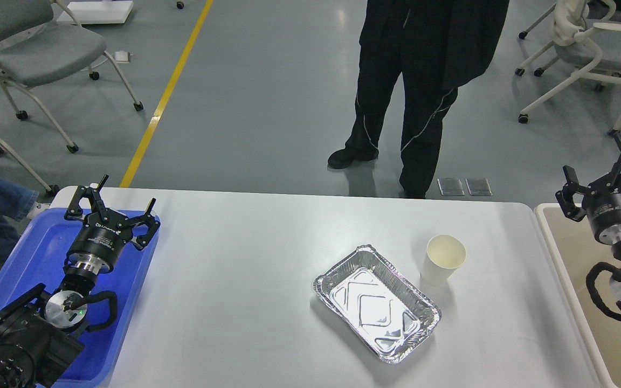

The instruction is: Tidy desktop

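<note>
Desktop (235,280) spreads between both spread-fingered claws: left gripper (123,203) over blue tray (30,253), right gripper (601,170) over beige bin (574,258).

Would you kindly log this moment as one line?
left claw: open, over tray | right claw: open | desktop: foil pan, cup

Grey floor (267,81), yellow line (165,97), wheeled chairs (35,48)

The desktop (246,280) looks smooth and white-grey with a soft sheen. Right of its middle, the foil tray (377,303) is crinkled, mirror-bright metal beside a matt paper cup (442,260). At its left edge, the blue tray (30,253) is glossy plastic.
</note>
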Robot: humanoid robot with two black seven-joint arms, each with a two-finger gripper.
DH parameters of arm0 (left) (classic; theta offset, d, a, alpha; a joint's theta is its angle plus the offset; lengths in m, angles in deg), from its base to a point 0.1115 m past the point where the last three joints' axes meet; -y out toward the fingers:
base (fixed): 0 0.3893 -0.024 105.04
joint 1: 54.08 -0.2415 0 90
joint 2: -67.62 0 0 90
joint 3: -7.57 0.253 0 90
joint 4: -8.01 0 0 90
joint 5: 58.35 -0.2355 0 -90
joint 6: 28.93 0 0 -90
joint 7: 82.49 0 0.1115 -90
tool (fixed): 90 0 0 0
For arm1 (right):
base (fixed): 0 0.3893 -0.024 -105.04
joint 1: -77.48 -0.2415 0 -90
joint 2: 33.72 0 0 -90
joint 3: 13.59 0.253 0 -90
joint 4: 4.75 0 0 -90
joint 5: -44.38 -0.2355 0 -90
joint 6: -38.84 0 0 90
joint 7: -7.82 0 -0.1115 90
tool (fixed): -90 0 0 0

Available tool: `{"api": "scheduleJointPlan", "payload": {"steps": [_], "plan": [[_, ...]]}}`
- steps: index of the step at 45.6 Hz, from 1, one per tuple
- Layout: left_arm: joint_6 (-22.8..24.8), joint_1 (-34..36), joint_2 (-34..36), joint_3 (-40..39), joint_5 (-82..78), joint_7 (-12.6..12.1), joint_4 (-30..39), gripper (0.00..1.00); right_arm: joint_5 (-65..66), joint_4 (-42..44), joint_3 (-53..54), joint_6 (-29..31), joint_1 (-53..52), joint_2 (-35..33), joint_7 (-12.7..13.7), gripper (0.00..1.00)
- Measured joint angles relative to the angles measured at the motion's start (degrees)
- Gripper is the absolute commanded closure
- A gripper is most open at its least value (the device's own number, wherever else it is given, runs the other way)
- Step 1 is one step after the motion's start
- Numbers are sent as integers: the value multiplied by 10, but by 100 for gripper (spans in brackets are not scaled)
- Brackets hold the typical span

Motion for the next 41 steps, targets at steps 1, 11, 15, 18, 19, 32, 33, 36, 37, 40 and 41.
{"api": "scheduleJointPlan", "payload": {"steps": [1,11,15,18,19,32,33,36,37,40,41], "plan": [[0,0,0,0,0,0,0,0,0,0,0,0,0,0,0,0],[0,0,0,0,0,0,0,0,-1,3,-1,-2,4,1,0,0],[0,0,0,0,0,0,0,0,-1,5,-1,-3,4,2,1,0],[0,0,0,0,0,0,0,0,-1,7,-1,-3,4,3,1,0],[0,0,0,0,0,0,0,0,-1,8,-1,-3,4,3,1,0],[0,0,0,0,0,0,0,0,17,29,-38,-6,-17,-29,2,0],[0,0,0,0,0,0,0,0,18,30,-46,-6,-20,-33,2,0],[0,0,0,0,0,0,0,0,22,32,-77,-8,-34,-48,2,0],[0,0,0,0,0,0,0,0,24,33,-89,-8,-40,-54,2,0],[0,0,0,0,0,0,0,0,27,35,-130,-10,-61,-71,3,0],[0,0,0,0,0,0,0,0,27,36,-149,-10,-71,-77,2,0]]}}
